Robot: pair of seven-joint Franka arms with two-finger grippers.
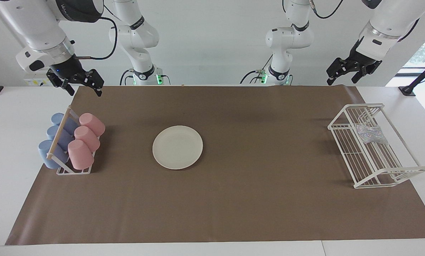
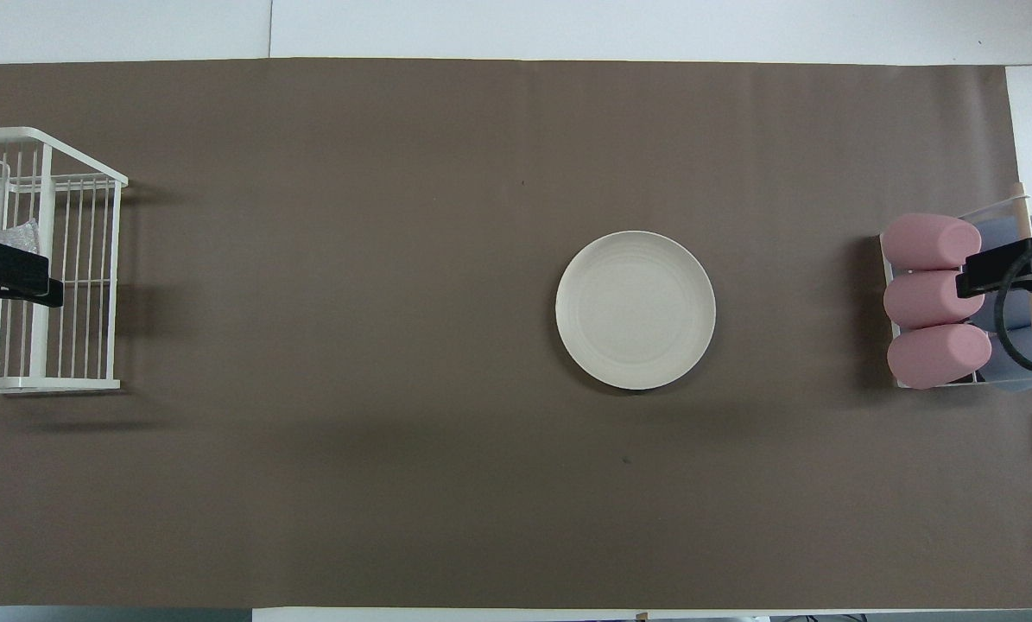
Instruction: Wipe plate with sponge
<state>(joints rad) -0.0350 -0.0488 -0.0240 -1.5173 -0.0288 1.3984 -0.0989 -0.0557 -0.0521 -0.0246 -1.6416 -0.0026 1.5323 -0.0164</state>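
The plate [image 1: 177, 147] is round, flat and plain cream-white, with a slightly raised rim and faint rings on its face in the overhead view. It lies bare on the brown mat [image 1: 233, 199], a little toward the right arm's end of the table from the middle. The sponge [image 1: 370, 134] is a small silvery, glittery pad, pinched at its sides; it rests inside the white wire rack [image 1: 376, 174] at the left arm's end of the table, in the part of the rack nearer to the robots, well apart from the plate.

At the right arm's end stands a cup rack [image 1: 67, 156] with three pink cups [image 1: 85, 139] and three blue cups [image 1: 54, 142] lying tilted on it. Nothing lies between the plate and either rack.

The left gripper [image 1: 344, 76] hangs in the air above the wire rack, fingers spread and holding nothing. The right gripper [image 1: 85, 87] hangs above the cup rack, likewise released.
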